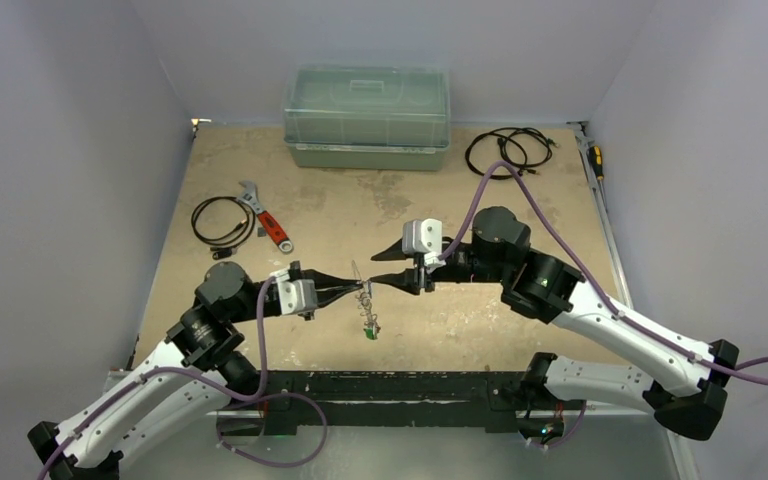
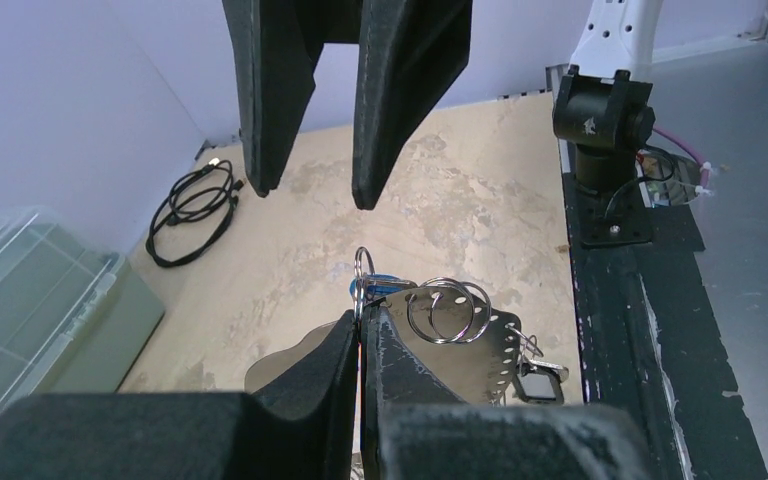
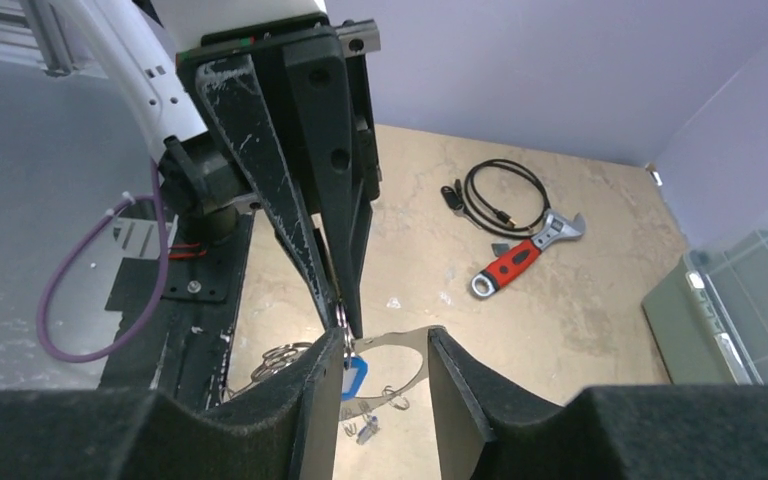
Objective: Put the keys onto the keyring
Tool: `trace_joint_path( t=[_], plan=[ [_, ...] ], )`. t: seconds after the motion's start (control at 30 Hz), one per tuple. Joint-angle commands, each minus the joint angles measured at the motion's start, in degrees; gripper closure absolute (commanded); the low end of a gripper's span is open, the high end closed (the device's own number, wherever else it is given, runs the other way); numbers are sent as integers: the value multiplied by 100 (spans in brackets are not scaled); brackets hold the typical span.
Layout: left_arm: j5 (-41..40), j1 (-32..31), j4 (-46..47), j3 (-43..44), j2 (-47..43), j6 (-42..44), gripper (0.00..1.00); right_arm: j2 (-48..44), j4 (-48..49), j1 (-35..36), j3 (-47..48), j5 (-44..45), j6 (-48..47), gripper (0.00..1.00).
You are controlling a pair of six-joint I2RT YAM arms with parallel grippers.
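My left gripper (image 1: 353, 288) is shut on the edge of the keyring (image 2: 505, 345), a flat silvery loop pierced with small holes, held above the table. A small split ring (image 2: 361, 272) with a blue-tagged key (image 3: 352, 378) sticks up right at its fingertips. More split rings (image 2: 448, 310) and keys (image 1: 368, 318) hang from the loop, one with a green tag (image 1: 370, 333). My right gripper (image 1: 375, 283) faces the left one tip to tip, open, with nothing between its fingers (image 3: 315, 400).
A clear lidded plastic box (image 1: 367, 118) stands at the back. A red-handled wrench (image 1: 268, 222) and a black cable coil (image 1: 222, 220) lie at the left, another coil (image 1: 508, 150) at the back right. The black base rail (image 1: 400, 385) runs along the near edge.
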Motion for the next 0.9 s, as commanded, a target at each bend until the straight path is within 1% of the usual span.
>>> trace_joint_path(
  t=[0.0,0.1,0.33,0.5,0.7,0.87],
  plan=[
    [14,-14,803,-98,-180,-311,100,-20,-12,4,131,-388,21,60],
    [-14,-6,943,-190,-242,-418,100,15,-37,4,149,-478,20,63],
    [-3,-6,1081,-226,-287,-525,100,143,-126,4,253,-624,20,64],
    [-3,-5,1089,-237,-316,-561,100,227,-126,4,333,-651,12,70],
    [5,-4,1103,-232,-342,-578,100,281,-114,4,376,-619,11,81],
    [-3,2,1140,-239,-389,-602,100,347,-177,4,421,-575,13,95]
  ],
)
